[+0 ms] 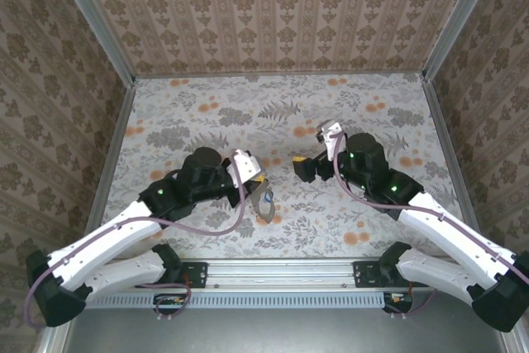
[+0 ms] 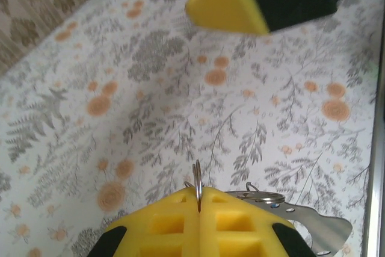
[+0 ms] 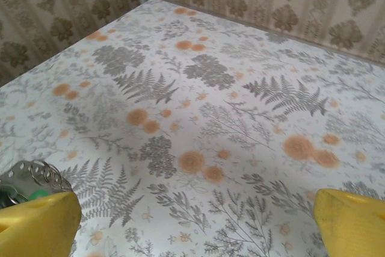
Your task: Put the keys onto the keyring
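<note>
My left gripper (image 2: 199, 200) is shut on the keyring (image 2: 197, 179), a thin grey loop standing edge-on between the yellow pads. A second wire loop (image 2: 264, 197) and a flat silvery plate with holes hang off it to the right. From above, the left gripper (image 1: 257, 179) sits at table centre with the plate (image 1: 266, 204) dangling below it. My right gripper (image 1: 300, 167) faces it from the right, a short gap away. The right gripper (image 3: 195, 233) is open with nothing between its fingers. The plate's silvery holed edge with a green bit (image 3: 37, 195) shows beside its left fingertip (image 3: 36, 227).
The floral tablecloth (image 1: 273, 113) covers the table, with patterned walls on three sides. A metal rail (image 1: 281, 270) runs along the near edge between the arm bases. The right gripper's yellow tip (image 2: 225, 4) hangs ahead of the left wrist camera.
</note>
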Action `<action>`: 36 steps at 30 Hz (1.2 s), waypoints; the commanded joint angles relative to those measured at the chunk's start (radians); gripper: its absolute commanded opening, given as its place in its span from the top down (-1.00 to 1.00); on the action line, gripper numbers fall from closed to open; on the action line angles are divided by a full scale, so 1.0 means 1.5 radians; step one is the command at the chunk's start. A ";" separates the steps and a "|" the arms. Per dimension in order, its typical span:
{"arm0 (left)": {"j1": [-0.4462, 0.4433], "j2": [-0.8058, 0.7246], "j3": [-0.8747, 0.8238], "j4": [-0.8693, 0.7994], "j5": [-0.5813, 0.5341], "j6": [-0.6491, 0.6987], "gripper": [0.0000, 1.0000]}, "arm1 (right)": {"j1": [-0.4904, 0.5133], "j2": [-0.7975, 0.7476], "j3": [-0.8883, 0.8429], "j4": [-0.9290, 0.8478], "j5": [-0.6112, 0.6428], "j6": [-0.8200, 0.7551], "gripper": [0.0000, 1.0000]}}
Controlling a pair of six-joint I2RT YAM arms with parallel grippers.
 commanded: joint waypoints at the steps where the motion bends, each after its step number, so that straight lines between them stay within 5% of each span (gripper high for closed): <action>1: 0.000 0.049 0.015 0.034 -0.024 -0.029 1.00 | -0.025 -0.051 -0.027 0.057 0.028 0.037 -1.00; 8: 0.007 0.207 0.047 0.104 -0.048 -0.051 1.00 | -0.054 -0.157 -0.091 0.086 0.097 0.030 -1.00; 14: 0.018 0.327 0.100 0.125 -0.057 -0.071 1.00 | -0.103 -0.143 -0.109 0.069 0.092 0.053 -1.00; 26: 0.079 0.513 0.187 0.121 0.062 -0.162 1.00 | -0.173 -0.107 -0.145 0.102 0.023 0.082 -1.00; 36: 0.089 0.338 0.195 -0.002 0.018 -0.141 0.03 | -0.175 -0.131 -0.149 0.115 0.118 0.059 -1.00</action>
